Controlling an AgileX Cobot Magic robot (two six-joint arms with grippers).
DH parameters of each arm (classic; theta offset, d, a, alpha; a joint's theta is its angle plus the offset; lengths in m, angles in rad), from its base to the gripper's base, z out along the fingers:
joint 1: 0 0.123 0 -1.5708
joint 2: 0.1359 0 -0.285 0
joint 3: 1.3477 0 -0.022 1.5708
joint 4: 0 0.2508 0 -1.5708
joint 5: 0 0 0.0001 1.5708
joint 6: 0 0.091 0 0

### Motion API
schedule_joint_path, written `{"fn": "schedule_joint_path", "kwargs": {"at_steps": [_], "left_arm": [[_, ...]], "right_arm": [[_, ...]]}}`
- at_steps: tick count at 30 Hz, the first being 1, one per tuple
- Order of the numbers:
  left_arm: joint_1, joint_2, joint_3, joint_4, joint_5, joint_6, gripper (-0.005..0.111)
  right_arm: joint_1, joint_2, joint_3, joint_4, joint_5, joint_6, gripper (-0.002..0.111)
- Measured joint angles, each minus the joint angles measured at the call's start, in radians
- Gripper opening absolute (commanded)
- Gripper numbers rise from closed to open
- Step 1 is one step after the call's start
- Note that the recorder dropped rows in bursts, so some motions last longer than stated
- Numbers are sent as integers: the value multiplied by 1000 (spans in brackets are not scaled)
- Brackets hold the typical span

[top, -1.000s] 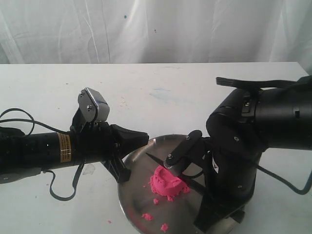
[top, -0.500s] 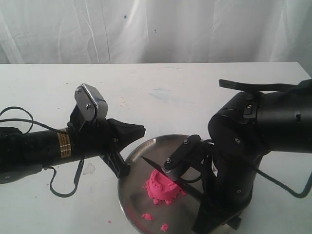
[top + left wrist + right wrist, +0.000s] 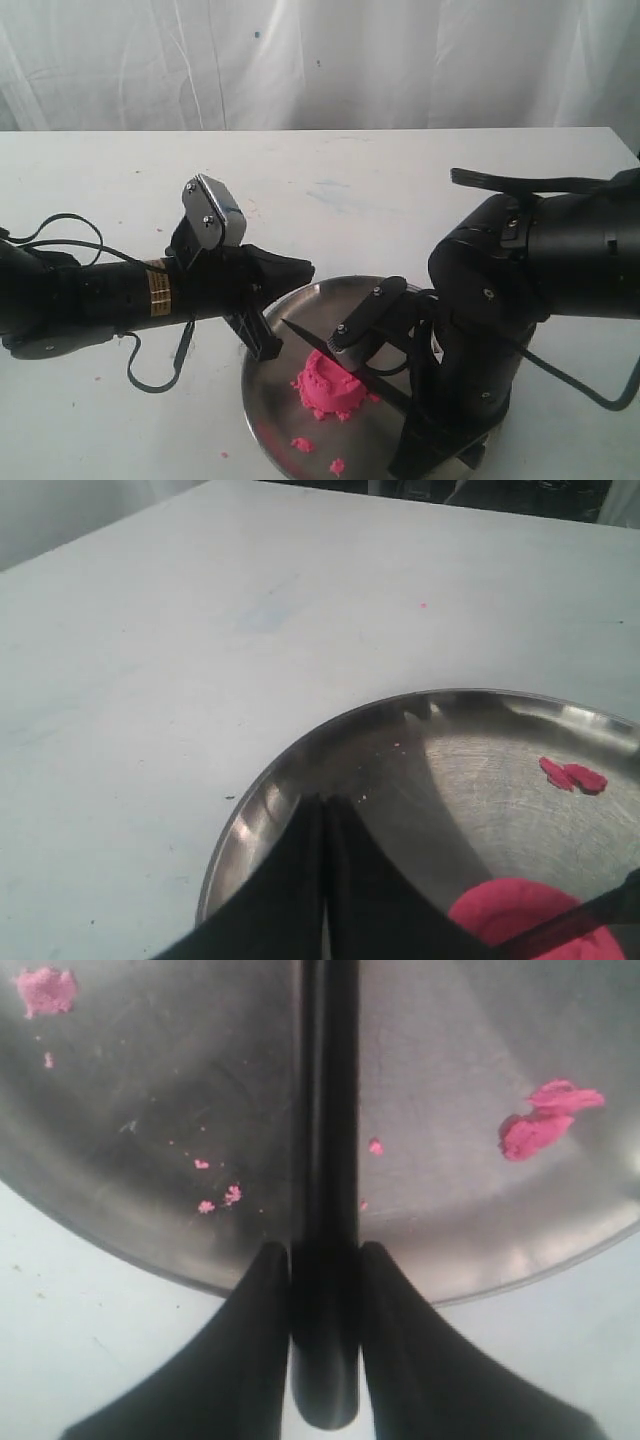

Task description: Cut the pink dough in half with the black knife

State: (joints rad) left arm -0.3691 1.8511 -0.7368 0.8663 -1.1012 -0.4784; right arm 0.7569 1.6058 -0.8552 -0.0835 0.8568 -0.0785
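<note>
I judge the cut not yet done: my right claw (image 3: 325, 1260) grips the black knife (image 3: 345, 360) just over the whole pink dough (image 3: 327, 388) on the plate (image 3: 290, 320), while my left claw (image 3: 322, 815) is closed and empty.

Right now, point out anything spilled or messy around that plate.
Pink crumbs lie loose on the steel plate, apart from the dough mound; the right wrist view shows more bits scattered either side of the knife. A pink speck sits off the plate on the table.
</note>
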Motion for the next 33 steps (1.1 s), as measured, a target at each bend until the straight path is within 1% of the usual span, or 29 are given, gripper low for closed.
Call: {"fn": "schedule_joint_path", "kwargs": {"at_steps": [6,12,18,23,33], "left_arm": [[0,33,-11,20,18,-15,0],[0,51,-13,41,100,-17,0],[0,51,-13,97,104,-44,0],[0,49,-17,101,188,-62,0],[0,49,-17,99,201,-62,0]], "right_arm": [[0,0,4,0,-12,-2,0],[0,0,4,0,-12,-2,0],[0,0,4,0,-12,-2,0],[0,0,4,0,-12,-4,0],[0,0,4,0,-16,-4,0]]}}
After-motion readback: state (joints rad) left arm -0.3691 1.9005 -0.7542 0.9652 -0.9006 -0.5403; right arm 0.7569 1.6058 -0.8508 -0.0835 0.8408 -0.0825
